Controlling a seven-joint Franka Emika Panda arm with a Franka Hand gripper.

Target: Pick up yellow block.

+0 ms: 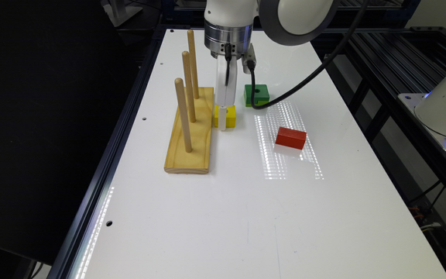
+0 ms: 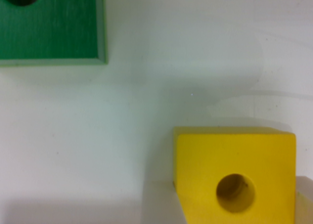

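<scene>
yellow block (image 2: 234, 180) cropped, green block (image 2: 51, 26) cropped

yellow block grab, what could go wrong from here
The hand is low at the yellow block, which sits close beside the wooden peg board; a sideways shift could knock the board. In the wrist view the block lies off-centre, but it sits squarely between the fingers.

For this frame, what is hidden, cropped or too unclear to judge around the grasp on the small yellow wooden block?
- Gripper state: in the exterior view the fingers merge into one white part over the yellow wooden block; contact is unreadable.
- Wrist view: pale blurred shapes flank the yellow block, too soft to judge.
- Yellow block's lower part: cut by the wrist picture's edge.
- Green wooden block: its hole is cropped at the wrist picture's edge.
</scene>
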